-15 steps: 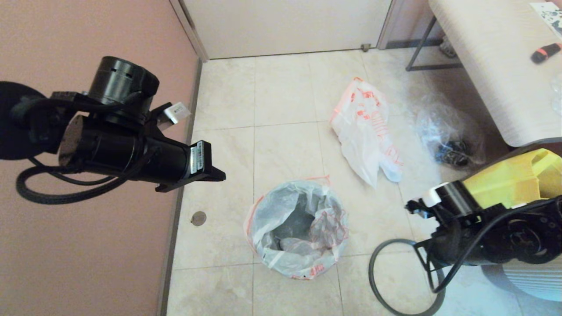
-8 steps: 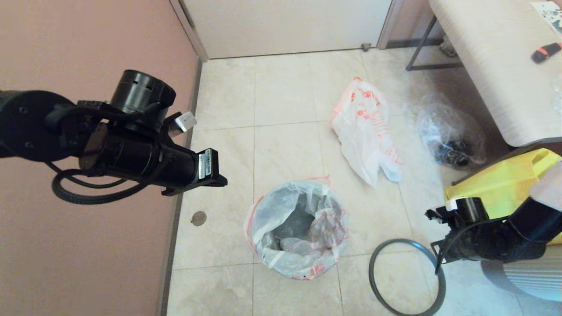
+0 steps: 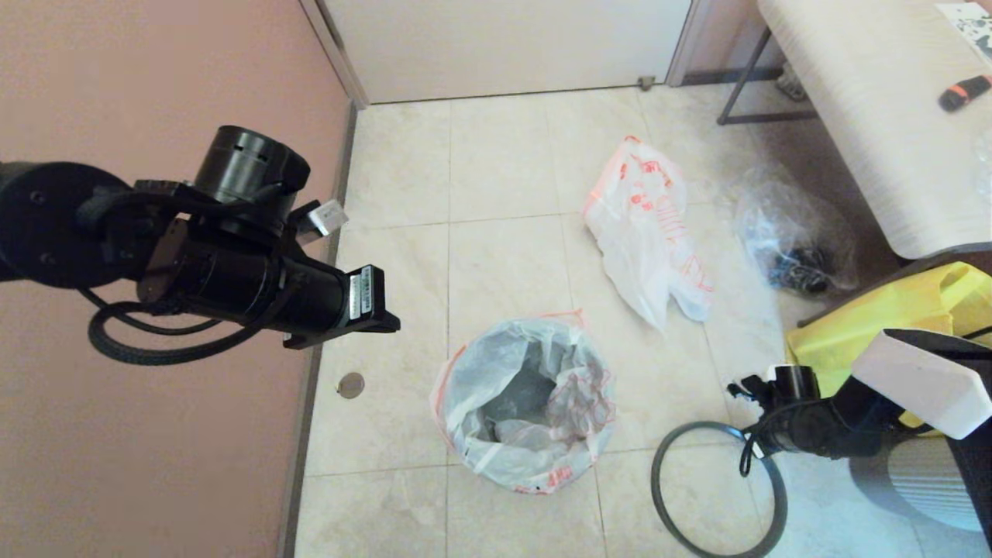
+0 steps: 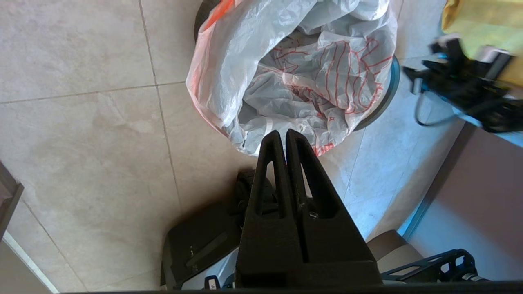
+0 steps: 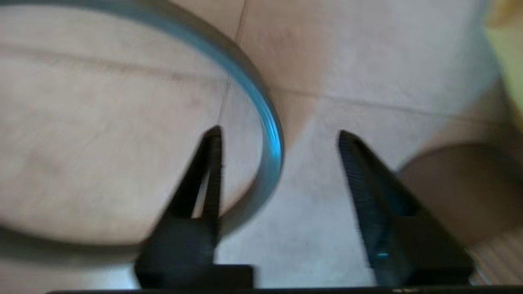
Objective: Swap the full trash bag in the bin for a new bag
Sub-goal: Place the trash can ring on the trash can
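Note:
The full trash bag, white with orange-red print, lines the bin and drapes over its rim, so only a strip of the dark bin shows. The dark grey hoop lies flat on the floor right of the bin. My right gripper hovers low over the hoop's right edge with its jaws open. The hoop's rim passes between them, untouched. My left gripper is shut and empty, raised above the floor left of the bin. The new bag lies limp on the tiles beyond the bin.
A clear crinkled bag of dark items lies right of the new bag. A yellow bag sits by my right arm. A pale bench fills the far right corner, and a pink wall runs along the left.
My right gripper has opened over the hoop, which still lies flat on the floor. The right arm dropped lower. The left arm stayed almost still.

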You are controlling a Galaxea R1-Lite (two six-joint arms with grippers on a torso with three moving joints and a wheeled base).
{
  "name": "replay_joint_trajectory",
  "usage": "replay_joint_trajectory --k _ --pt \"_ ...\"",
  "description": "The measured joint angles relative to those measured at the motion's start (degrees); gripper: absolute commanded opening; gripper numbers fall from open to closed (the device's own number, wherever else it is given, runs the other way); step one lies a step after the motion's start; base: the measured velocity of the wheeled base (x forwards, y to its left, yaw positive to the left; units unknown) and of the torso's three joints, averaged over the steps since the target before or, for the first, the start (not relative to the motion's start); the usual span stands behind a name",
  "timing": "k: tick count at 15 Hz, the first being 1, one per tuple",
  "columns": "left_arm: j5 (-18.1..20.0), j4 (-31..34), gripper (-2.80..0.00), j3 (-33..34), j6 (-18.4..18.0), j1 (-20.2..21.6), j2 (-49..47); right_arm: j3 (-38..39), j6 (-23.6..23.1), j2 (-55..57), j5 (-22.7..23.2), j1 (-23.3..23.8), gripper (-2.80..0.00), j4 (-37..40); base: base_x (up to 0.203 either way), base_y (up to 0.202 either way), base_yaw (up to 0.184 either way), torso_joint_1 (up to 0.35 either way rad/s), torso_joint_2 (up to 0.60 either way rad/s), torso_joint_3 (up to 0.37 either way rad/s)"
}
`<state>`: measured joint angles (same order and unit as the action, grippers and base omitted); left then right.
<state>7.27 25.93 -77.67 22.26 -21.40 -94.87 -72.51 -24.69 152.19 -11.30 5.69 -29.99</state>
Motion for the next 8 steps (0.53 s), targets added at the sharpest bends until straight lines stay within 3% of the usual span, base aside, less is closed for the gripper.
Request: replay_joint_trajectory --k 4,5,6,8 --pt "-0.18 -0.02 -2.80 -0.33 0.04 0.51 0.16 -12.36 -0.32 8.31 -0.05 0.78 0.00 6.01 0.000 0.000 0.000 0.000 0.00 0.000" --pt "-0.30 -0.05 -2.80 -0.39 0.01 1.05 0.20 -14.85 -0.31 9.72 -0.05 1.15 -0.11 8.13 0.000 0.000 0.000 0.000 0.00 0.000" --pt "-0.33 -0.05 -2.80 -0.50 -0.02 1.49 0.24 -17.25 -0.33 11.09 -0.07 1.56 -2.80 10.30 0.000 0.000 0.000 0.000 0.00 0.000" --pt "-0.40 -0.04 -2.80 -0.87 0.00 2.13 0.38 -22.20 -0.53 13.61 0.16 2.49 -2.80 15.56 0.000 0.000 0.000 0.000 0.00 0.000"
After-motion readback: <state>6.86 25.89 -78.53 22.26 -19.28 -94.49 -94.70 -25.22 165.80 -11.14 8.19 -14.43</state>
